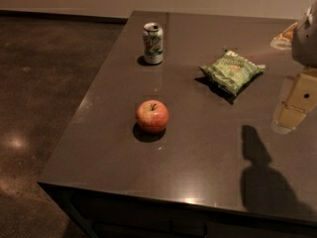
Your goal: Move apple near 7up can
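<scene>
A round red apple with yellowish patches and a short dark stem sits on the dark grey table, left of the middle. The 7up can, silver-white with green markings, stands upright at the far side of the table, straight behind the apple and well apart from it. My gripper hangs at the right edge of the view, above the table, far to the right of the apple and holding nothing.
A green crinkled snack bag lies right of the can. One finger of my gripper shows at the far right edge, partly hidden by my arm. The table's left and front edges drop to a dark floor.
</scene>
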### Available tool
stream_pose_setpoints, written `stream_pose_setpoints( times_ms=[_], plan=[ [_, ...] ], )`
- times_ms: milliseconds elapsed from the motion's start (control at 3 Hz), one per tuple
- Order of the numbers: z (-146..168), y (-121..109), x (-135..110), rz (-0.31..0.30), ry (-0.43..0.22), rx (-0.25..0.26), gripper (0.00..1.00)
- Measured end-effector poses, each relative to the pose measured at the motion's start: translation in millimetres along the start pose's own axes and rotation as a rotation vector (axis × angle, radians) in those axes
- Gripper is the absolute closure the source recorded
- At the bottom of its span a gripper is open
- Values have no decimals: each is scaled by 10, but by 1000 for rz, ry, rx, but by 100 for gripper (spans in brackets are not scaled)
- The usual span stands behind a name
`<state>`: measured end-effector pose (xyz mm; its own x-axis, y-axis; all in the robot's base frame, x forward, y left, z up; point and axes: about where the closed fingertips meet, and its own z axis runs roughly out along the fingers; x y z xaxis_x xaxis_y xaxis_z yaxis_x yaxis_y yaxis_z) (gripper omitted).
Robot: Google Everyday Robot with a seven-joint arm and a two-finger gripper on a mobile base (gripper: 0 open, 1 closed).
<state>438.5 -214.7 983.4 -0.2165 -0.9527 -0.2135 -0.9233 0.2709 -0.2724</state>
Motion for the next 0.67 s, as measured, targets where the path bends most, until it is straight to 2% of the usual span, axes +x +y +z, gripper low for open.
stream_pose_setpoints(
  times_ms=[667],
  plan=[
    [44, -13, -101, -12, -26, -10, 0]
  ],
)
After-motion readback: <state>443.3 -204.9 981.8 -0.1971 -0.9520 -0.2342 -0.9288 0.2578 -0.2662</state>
